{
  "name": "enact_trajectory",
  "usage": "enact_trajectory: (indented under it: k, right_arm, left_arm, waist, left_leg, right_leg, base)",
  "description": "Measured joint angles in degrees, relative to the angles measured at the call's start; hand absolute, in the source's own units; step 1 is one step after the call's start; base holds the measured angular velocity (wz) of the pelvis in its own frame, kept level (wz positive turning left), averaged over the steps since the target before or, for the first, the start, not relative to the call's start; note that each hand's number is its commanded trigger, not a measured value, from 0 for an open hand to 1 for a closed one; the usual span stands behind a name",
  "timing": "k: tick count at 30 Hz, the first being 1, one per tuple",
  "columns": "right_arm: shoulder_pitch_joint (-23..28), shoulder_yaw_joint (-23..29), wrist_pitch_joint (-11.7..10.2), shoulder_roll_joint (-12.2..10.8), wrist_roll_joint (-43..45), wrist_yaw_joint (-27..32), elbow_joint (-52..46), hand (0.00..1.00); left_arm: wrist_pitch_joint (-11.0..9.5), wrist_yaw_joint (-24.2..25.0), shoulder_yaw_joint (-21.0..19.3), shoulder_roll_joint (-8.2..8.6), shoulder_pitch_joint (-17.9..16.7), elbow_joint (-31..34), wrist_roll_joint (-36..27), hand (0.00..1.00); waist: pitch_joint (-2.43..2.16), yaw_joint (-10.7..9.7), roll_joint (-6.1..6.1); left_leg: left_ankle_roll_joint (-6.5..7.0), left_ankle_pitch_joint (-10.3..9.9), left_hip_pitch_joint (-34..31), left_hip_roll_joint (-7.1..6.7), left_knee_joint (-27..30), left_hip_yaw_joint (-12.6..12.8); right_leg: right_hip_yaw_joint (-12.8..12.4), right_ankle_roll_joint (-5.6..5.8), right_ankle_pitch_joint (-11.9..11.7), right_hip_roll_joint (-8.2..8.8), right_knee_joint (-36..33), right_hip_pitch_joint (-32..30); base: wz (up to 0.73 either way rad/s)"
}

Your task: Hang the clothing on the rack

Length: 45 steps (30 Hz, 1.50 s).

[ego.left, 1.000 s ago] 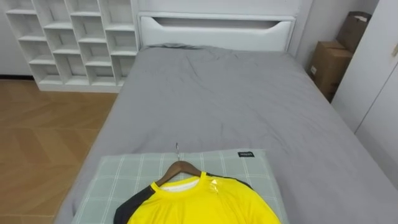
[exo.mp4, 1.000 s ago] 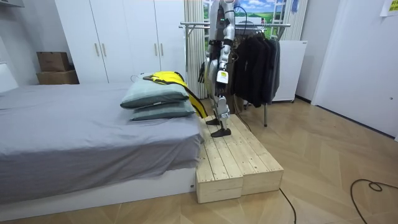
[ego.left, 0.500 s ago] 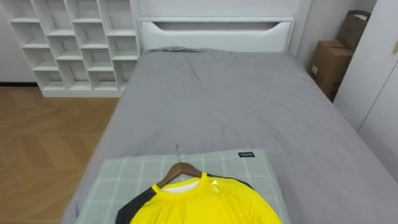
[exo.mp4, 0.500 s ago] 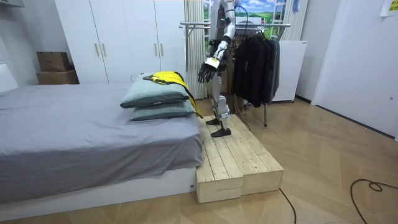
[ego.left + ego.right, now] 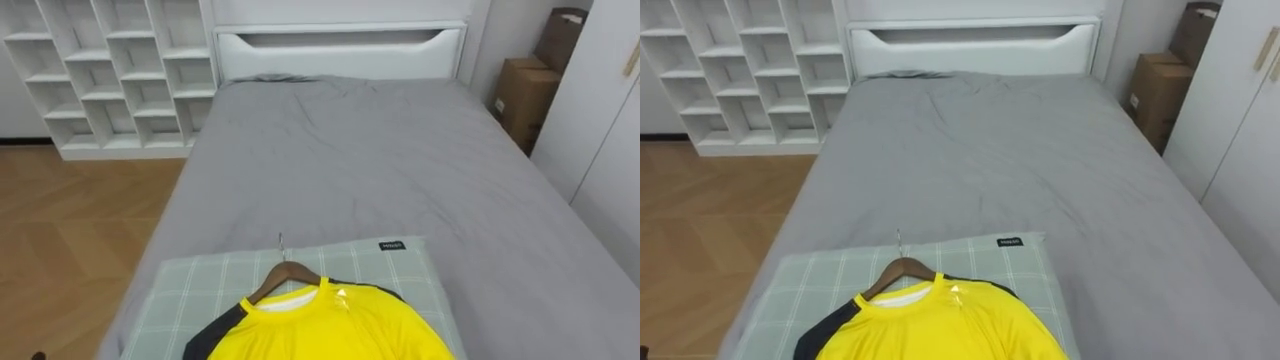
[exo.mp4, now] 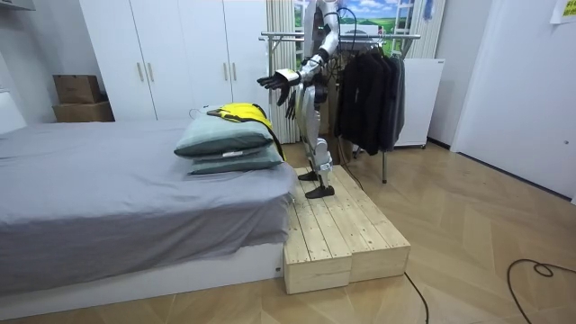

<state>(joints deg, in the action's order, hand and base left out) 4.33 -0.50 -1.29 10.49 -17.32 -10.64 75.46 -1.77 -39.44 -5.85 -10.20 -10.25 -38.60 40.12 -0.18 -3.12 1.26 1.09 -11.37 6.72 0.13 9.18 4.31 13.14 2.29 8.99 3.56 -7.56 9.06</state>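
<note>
A yellow shirt (image 5: 330,325) with black sleeves lies on a wooden hanger (image 5: 285,272), whose metal hook points toward the headboard. Shirt and hanger rest on a green checked pillow (image 5: 190,290) at the foot of the grey bed (image 5: 350,150). In the room view I stand on a wooden platform (image 6: 342,225) at the bed's foot, facing the shirt (image 6: 238,112). My left hand (image 6: 277,80) is stretched out at chest height, open with fingers spread, above and just short of the shirt. It touches nothing.
Behind me stands a clothes rack (image 6: 360,38) hung with dark garments (image 6: 369,90). White cube shelves (image 5: 110,70) stand left of the bed; cardboard boxes (image 5: 525,95) and a white wardrobe (image 5: 600,130) are on its right. Two pillows (image 6: 225,135) are stacked.
My left arm has swung up from my side to horizontal, reaching toward the shirt. The head camera has shifted slightly. The hanger has not moved, but the shirt's lower part now hangs closer against the pillows.
</note>
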Motion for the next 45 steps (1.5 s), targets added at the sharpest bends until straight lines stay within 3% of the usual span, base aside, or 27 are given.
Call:
enact_trajectory:
  k: [6,13,20,24,30,35,45]
  right_arm:
    - [-0.3,-0.4,0.0,0.5,0.0,-0.1,0.1,0.00]
    - [-0.3,-0.1,-0.6,0.6,-0.4,-0.8,0.0,0.00]
    - [-0.2,0.4,-0.6,0.7,-0.2,-0.8,0.0,0.00]
    - [0.1,2.3,-0.5,0.7,0.0,-0.6,0.3,0.00]
    - [0.2,4.1,0.2,1.1,1.4,0.3,0.5,0.00]
    - [0.3,4.1,0.9,2.0,4.8,1.3,0.9,0.00]
    - [-0.4,5.8,2.1,2.1,9.2,3.7,1.3,0.00]
  left_arm:
    - [0.0,0.2,2.6,0.00,0.8,5.7,1.0,0.00]
    - [-0.8,0.3,2.8,-0.02,4.0,5.9,2.1,0.00]
    - [-1.1,1.7,2.8,-2.08,6.2,5.7,2.0,0.00]
    - [-1.0,2.7,2.8,-2.17,6.3,5.4,2.1,0.00]
    - [0.1,3.1,2.8,-2.21,7.0,4.9,2.0,0.00]
    - [0.5,4.2,2.8,-2.14,10.2,0.2,1.9,0.00]
    - [2.6,6.4,2.8,-1.73,12.3,0.2,2.2,0.00]
  waist:
    - [0.02,-0.2,0.21]
    - [0.14,-1.9,0.41]
    - [0.26,-3.0,1.02]
    - [0.35,-3.2,1.20]
    - [0.35,-4.6,1.21]
    - [0.36,-5.1,1.17]
    - [0.31,-7.1,1.21]
  left_leg:
    - [0.00,0.0,0.1,0.07,0.1,0.2]
    - [0.00,0.0,0.0,0.13,0.0,0.3]
    - [0.00,0.0,0.1,0.19,-0.4,1.1]
    - [0.01,0.0,0.3,0.19,-0.7,1.7]
    - [0.01,0.0,0.6,0.15,-1.0,1.9]
    - [0.01,0.0,1.0,0.21,-1.0,2.7]
    - [0.03,0.0,0.9,0.24,-1.1,3.4]
  right_leg:
    - [-0.2,-0.04,0.0,-0.02,-0.1,0.0]
    - [-0.3,-0.06,0.0,-0.06,-0.1,-0.3]
    - [-1.2,-0.07,-0.1,-0.15,-0.1,-0.8]
    - [-1.8,-0.07,-0.1,-0.17,-0.1,-0.9]
    - [-2.0,-0.07,-0.1,-0.16,-0.2,-0.9]
    - [-2.4,-0.07,-0.1,-0.17,-0.3,-1.0]
    - [-3.4,-0.10,-0.2,-0.21,-0.4,-1.3]
  base:
    - [-0.01]
    - [0.00]
    - [-0.05]
    - [-0.09]
    - [-0.01]
    - [-0.03]
    - [-0.04]
